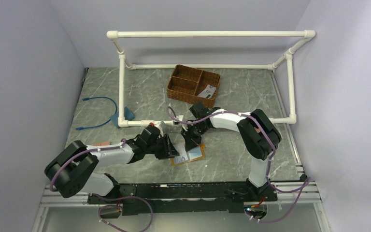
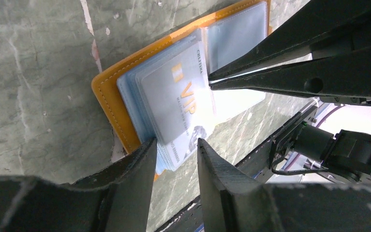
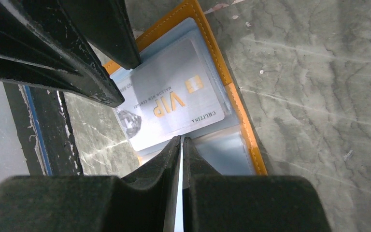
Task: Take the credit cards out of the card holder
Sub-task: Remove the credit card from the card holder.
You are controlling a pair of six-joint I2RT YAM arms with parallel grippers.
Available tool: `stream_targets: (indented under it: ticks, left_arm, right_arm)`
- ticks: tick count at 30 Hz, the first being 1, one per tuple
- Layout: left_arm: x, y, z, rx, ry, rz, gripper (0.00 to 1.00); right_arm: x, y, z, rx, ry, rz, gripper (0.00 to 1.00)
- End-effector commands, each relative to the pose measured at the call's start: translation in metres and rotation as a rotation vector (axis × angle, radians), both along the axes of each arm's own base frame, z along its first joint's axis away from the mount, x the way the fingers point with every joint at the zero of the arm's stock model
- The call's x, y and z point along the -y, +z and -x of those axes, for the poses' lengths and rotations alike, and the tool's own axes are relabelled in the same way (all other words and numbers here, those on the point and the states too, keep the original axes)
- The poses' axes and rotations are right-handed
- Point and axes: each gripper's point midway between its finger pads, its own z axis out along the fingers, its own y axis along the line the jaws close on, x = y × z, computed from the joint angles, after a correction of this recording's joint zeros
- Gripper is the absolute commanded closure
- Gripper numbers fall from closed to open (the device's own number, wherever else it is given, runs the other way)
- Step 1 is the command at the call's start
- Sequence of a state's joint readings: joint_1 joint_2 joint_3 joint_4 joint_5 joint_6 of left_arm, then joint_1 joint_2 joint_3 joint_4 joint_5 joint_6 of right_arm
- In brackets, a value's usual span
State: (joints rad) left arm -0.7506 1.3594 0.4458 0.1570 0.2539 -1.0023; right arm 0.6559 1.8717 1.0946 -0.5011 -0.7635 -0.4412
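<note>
The mustard-orange card holder (image 1: 199, 154) lies open on the table, its pale blue-grey slots up (image 2: 107, 96) (image 3: 244, 130). A grey-white credit card marked VIP (image 2: 174, 96) (image 3: 174, 104) lies on the slots and sticks out over one edge. My left gripper (image 2: 176, 142) (image 1: 174, 151) is open, and its fingers straddle the near end of that card stack. My right gripper (image 3: 180, 139) (image 1: 189, 145) is shut with its tips at the VIP card's long edge. A thin white card (image 3: 179, 193) shows edge-on between its jaws, and its face shows below the fingers (image 2: 236, 101).
A brown wicker basket (image 1: 183, 92) with compartments stands at the back, with a pale card (image 1: 206, 90) in its right section. A white pipe frame (image 1: 121, 87) runs round the back of the table. A blue cable (image 1: 99, 113) lies at the left.
</note>
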Motion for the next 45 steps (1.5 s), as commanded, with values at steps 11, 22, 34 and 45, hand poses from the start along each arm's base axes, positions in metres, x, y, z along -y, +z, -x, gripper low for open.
stream_targets:
  ticks: [11, 22, 34, 45]
  left_arm:
    - [0.022, 0.026, -0.007, 0.056, -0.016, 0.152, 0.64]
    - [0.019, 0.035, -0.013, 0.096, 0.047, 0.21, 0.64]
    - [0.026, 0.031, -0.017, 0.073, 0.074, 0.271, 0.64]
    - [0.02, 0.018, -0.018, 0.054, 0.098, 0.21, 0.67]
  right_arm:
    - [-0.008, 0.013, -0.005, 0.018, 0.011, -0.041, 0.91]
    - [-0.01, 0.016, -0.003, 0.007, 0.02, -0.057, 0.91]
    - [-0.012, 0.02, -0.001, -0.002, 0.031, -0.073, 0.91]
    - [-0.012, 0.021, -0.001, 0.0, 0.037, -0.075, 0.91]
